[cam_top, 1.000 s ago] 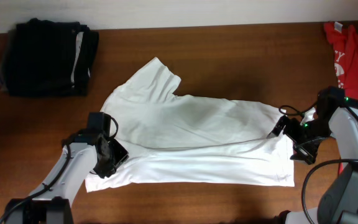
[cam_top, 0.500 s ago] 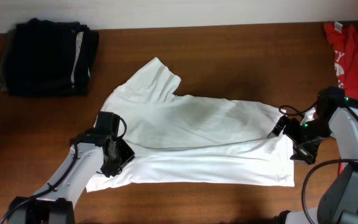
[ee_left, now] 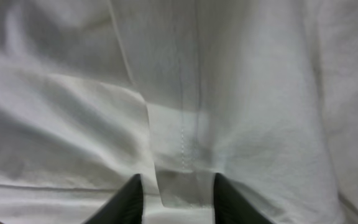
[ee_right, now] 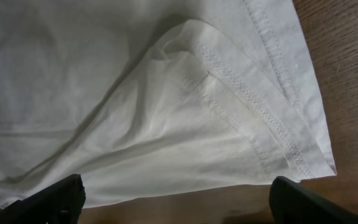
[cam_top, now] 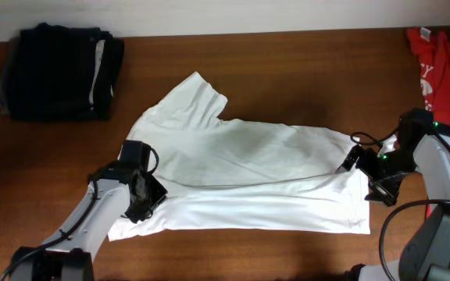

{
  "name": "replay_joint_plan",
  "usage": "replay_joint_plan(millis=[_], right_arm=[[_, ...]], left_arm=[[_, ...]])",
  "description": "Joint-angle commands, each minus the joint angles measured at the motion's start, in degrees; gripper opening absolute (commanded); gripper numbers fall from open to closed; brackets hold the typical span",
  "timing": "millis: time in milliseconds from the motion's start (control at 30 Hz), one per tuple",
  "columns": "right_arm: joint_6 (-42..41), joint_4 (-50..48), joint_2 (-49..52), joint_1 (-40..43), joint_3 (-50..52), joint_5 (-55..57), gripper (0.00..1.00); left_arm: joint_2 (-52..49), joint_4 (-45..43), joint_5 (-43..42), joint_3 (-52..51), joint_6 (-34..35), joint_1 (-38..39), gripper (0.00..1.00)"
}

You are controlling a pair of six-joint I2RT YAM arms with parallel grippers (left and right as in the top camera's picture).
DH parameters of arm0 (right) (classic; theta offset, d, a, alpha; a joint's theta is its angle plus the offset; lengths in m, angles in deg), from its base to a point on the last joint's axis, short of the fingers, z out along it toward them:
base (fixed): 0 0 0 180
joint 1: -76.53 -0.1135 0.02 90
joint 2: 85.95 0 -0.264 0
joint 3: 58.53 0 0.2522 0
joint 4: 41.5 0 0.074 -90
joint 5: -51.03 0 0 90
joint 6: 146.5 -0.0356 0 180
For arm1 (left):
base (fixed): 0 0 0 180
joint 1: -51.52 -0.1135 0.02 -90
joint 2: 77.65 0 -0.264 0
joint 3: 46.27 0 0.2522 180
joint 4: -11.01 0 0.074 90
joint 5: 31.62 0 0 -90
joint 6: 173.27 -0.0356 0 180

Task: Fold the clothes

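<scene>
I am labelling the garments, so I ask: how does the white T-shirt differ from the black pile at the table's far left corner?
Colour: the white T-shirt is pale, the black pile dark. State: the T-shirt lies spread out; the pile is a compact stack. Extent: the T-shirt covers far more surface than the pile. Both rest on the brown wooden table.

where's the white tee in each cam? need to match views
Overhead: the white T-shirt lies spread across the middle of the table.
Left wrist: the white T-shirt fills the frame, with a stitched strip running down the middle.
Right wrist: it covers most of the frame; its corner lies at the right on the table.
Shared landmark: the stitched hem at the shirt's right edge, overhead and right wrist. Left wrist shows only cloth.
</scene>
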Motion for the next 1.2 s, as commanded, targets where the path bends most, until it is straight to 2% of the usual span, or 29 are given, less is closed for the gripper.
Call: replay_joint_plan(millis=[0, 333, 467, 567, 933, 1167], right_arm=[[0.04, 0.02, 0.00, -0.35, -0.87, -0.68, 0.98], [0.04, 0.04, 0.00, -0.35, -0.87, -0.68, 0.99], [0.04, 0.04, 0.00, -0.35, -0.87, -0.68, 0.98], [0.04, 0.02, 0.00, -0.35, -0.87, -0.68, 0.98], [0.04, 0.04, 0.00, -0.35, -0.87, -0.68, 0.98], [0.04, 0.04, -0.02, -0.35, -0.87, -0.68, 0.98]], left_arm=[[0.87, -0.20, 0.31, 0.28, 1.31, 0.13, 0.29], [0.87, -1.66, -0.02, -1.25, 1.27, 0.13, 0.28], [0.87, -1.68, -0.02, -1.25, 1.27, 0.13, 0.10], [0.87, -1.66, -0.02, -1.25, 1.27, 0.13, 0.01], [0.90, -1.73, -1.33, 3.10, 0.81, 0.13, 0.01], [0.87, -8.61, -1.33, 4.17, 0.81, 0.20, 0.01]])
